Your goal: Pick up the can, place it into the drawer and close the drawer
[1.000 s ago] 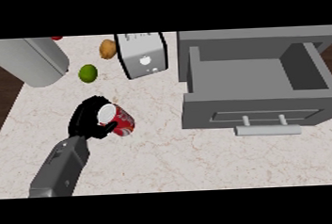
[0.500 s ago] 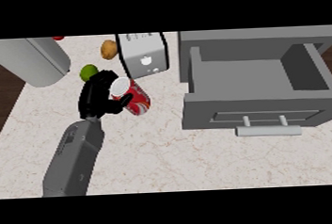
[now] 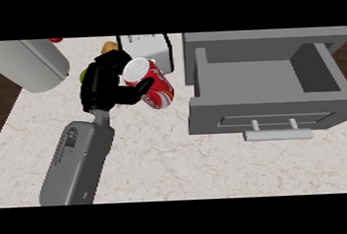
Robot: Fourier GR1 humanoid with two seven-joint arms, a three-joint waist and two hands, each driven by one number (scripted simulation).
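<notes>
While the can rides in the hand: carry not finished, drawer not yet reached.

Hand: left hand (image 3: 106, 87), fingers and thumb curled round the can, clamped on it; grey forearm comes in from the lower left.
Other hand: right hand shows nowhere in the head view.
Can: red can (image 3: 149, 83) with a pale top, tilted, top leaning up and away, held above the counter (image 3: 171, 163) left of the drawer.
Drawer: grey drawer (image 3: 266, 80) pulled open, cavity bare, handle (image 3: 276, 129) on the front face toward the viewer.
Gap: can sits near the drawer's left wall but outside it, not over the cavity.
Clutter: white toaster (image 3: 153, 48) just behind the can; grey cylinder (image 3: 25, 64) at far left; a green fruit (image 3: 84, 73) peeks out beside the hand.
Step in hand, my reading: transport to the drawer.
How to do it well: travel right, with the can's base kept above the left wall's rim; come down over the middle of the cavity; bring the can nearer upright before letting go, else it may roll.
Risk: clipping the wall or nudging the toaster on the way across.
After: push on the front face to close.
</notes>
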